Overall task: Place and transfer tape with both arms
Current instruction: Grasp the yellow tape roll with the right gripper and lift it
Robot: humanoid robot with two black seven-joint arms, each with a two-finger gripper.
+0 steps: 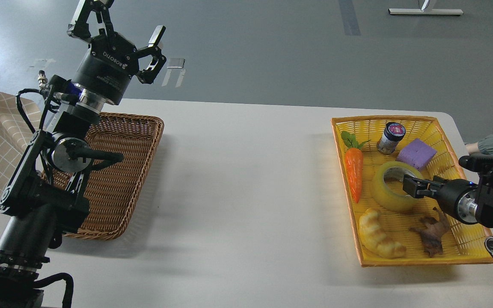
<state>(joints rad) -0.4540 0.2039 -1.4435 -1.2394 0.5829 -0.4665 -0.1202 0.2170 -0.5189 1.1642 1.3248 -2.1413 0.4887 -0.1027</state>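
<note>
Reaching right arm (477, 201), fingers (413, 187) at the tape (394, 187)

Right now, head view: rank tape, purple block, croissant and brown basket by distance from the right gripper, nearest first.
1. tape: at the right gripper itself, whose fingers reach over its rim, in the yellow basket.
2. purple block: just behind the tape, same basket.
3. croissant: front of that basket, somewhat farther than the block.
4. brown basket: far across the table, under the left arm.
</note>
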